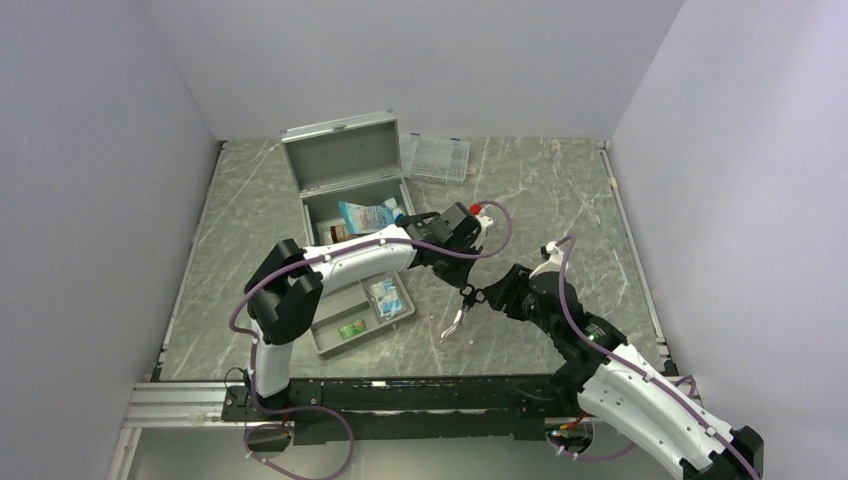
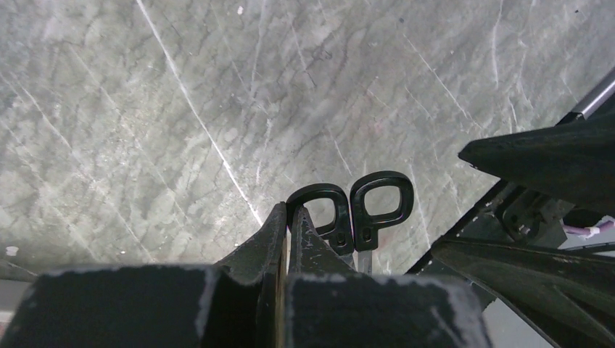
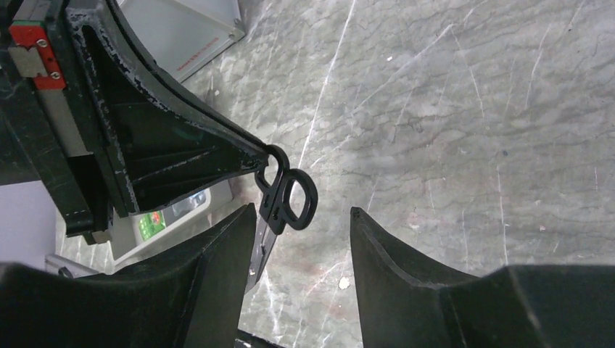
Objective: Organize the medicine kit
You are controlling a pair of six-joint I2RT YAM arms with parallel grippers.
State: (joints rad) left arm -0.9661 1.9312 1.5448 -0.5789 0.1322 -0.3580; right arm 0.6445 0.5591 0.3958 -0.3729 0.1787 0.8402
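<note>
The medicine kit [image 1: 350, 170] stands open at the back left, its lid raised and a blue-white packet [image 1: 366, 215] inside. My left gripper [image 2: 290, 212] is shut on one black handle loop of a pair of scissors [image 2: 381, 199], which hang blades down over the marble table [image 1: 455, 322]. In the top view the left gripper [image 1: 467, 291] is right of the grey divided tray. My right gripper [image 3: 297, 226] is open around the scissors [image 3: 290, 196], whose blade lies close to its left finger [image 3: 232, 246]. The right gripper [image 1: 482, 299] sits just right of the left one.
A shallow grey divided tray [image 1: 330, 340] holding small packets lies in front of the kit, under the left arm. A flat clear compartment case [image 1: 436, 157] is at the back, right of the kit's lid. White walls enclose the table on three sides.
</note>
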